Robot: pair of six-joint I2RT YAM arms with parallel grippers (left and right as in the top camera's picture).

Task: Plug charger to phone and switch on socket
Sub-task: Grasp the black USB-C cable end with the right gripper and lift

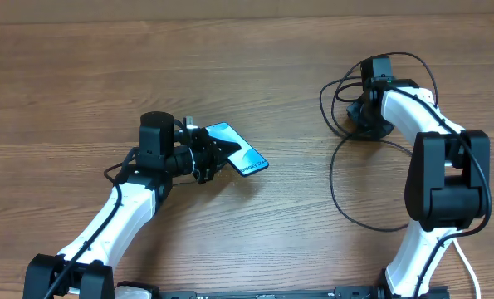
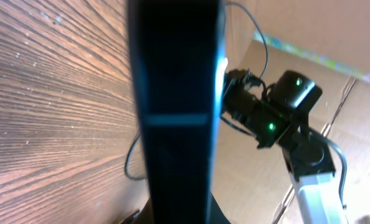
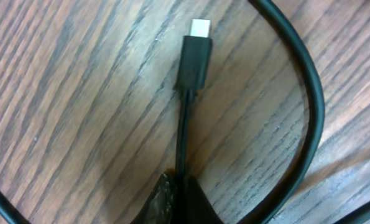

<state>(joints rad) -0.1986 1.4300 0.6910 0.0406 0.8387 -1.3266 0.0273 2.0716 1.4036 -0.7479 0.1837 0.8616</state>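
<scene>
Overhead: the left end effector (image 1: pixel 216 154) sits a little left of the middle of the worktop (image 1: pixel 255 66), well away from every edge. It is clamped on the middle of the phone's long side. The phone's blue-teal screen faces up and one end points toward the near right corner. The right end effector (image 1: pixel 369 123) is down toward the far right corner, over a dark bunch of cable. From there the charger (image 1: pixel 330 174) runs in a wide thin loop back toward the near edge, beside the right arm.

Left wrist: the phone appears edge-on as a dark upright bar filling the middle of the view, with wood grain to its left. The end effector's own fingers cannot be made out here. Past the phone stands the right arm (image 2: pixel 300 155), with small green lights on it.

Right wrist: the connector (image 3: pixel 194 59), a black body with a pale metal tip, lies flat on the wood. Its thin lead runs straight back between the dark fingertips (image 3: pixel 167 200), which are closed on it just behind the connector. A thicker stretch of black cable curves round the right side.
</scene>
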